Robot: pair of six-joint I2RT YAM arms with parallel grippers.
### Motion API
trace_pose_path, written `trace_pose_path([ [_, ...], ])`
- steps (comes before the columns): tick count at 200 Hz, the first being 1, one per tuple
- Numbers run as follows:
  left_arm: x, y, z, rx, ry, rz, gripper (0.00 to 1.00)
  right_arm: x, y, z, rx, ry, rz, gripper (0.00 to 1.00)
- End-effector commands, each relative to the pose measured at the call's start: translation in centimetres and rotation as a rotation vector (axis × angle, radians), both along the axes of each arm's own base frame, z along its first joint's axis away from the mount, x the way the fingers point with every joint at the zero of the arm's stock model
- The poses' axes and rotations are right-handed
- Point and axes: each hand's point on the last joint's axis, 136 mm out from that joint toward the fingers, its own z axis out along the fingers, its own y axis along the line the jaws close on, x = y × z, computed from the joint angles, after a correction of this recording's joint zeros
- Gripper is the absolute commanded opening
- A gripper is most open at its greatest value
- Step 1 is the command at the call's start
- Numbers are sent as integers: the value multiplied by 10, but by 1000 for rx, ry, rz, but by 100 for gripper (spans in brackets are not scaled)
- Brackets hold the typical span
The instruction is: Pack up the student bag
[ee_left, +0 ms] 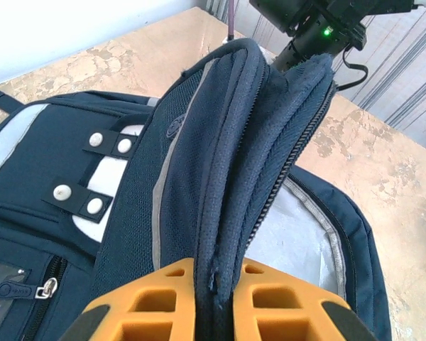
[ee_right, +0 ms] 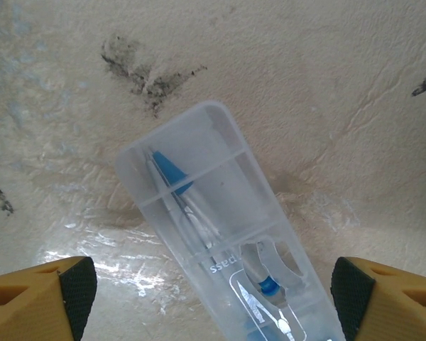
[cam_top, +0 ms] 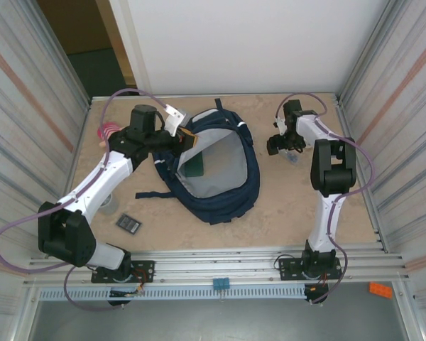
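Observation:
The navy student bag [cam_top: 231, 195] lies open in the middle of the table, showing its pale grey lining. My left gripper [cam_top: 187, 136] is shut on the bag's upper rim and holds the flap up. In the left wrist view the orange fingers [ee_left: 156, 302] pinch the folded zipper edge of the bag [ee_left: 227, 135]. A dark green flat item [cam_top: 194, 166] lies inside. My right gripper [cam_top: 282, 145] hovers open over a clear plastic compass case [cam_top: 292, 158] on the table. The case [ee_right: 213, 227] lies between the spread fingertips [ee_right: 39, 298], untouched, with the right gripper [ee_right: 213, 305] above it.
A black calculator-like slab [cam_top: 128, 224] and a clear round object [cam_top: 108, 204] lie left of the bag. A pink striped item [cam_top: 108, 131] sits at the far left behind the left arm. Metal walls close in both sides. A dark strap [cam_top: 150, 195] trails left.

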Motion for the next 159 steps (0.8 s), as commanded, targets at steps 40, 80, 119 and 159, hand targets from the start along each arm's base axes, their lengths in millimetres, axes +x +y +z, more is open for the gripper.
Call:
trace_pose_path([
  [40, 3, 6, 50, -65, -100, 35, 5, -34, 12, -2, 85, 179, 14, 80],
  [80, 0, 6, 52, -74, -107, 33, 5, -51, 20, 7, 111, 197, -22, 77],
  [119, -4, 8, 54, -79, -115, 34, 5, -42, 11, 22, 76, 108, -55, 84],
  [159, -6, 9, 54, -87, -123, 42, 5, -30, 12, 14, 118, 79, -115, 84],
])
